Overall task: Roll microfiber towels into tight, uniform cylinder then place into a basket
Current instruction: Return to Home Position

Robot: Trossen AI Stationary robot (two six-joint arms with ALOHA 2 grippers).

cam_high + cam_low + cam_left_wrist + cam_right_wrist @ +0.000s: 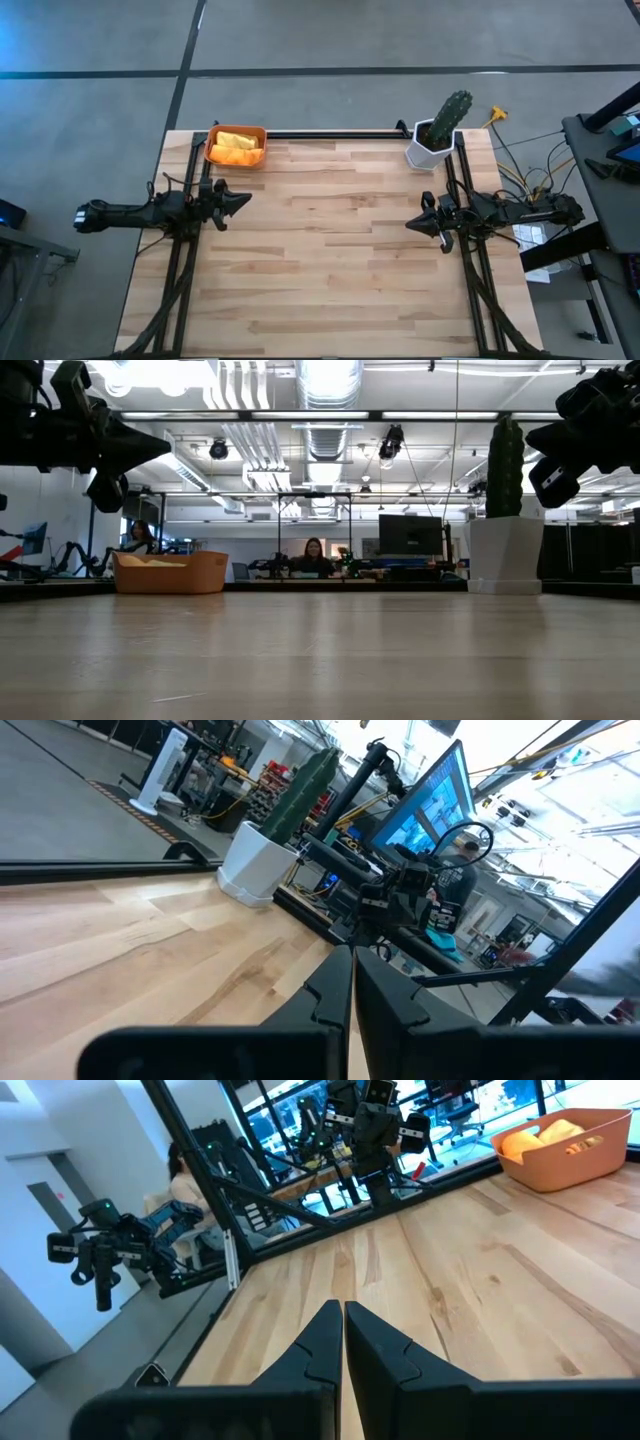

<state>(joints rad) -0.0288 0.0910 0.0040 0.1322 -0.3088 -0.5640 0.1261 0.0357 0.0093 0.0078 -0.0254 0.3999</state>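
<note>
Facing across wood table (330, 250), left end effector (246, 200), right end effector (409, 224), both closed, office (320, 490) behind.

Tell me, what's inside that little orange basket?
In the basket lie a yellow towel and an orange towel, side by side. The basket's floor beneath them is covered.

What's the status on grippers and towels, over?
Left gripper shut, empty, over table's left. Right gripper shut, empty, over its right. Yellow towel, orange towel in basket, far-left corner. Cactus pot far-right, apart.

yellow, orange towels (236, 147) in basket (264, 149) (far left corner of table (330, 250))
</note>
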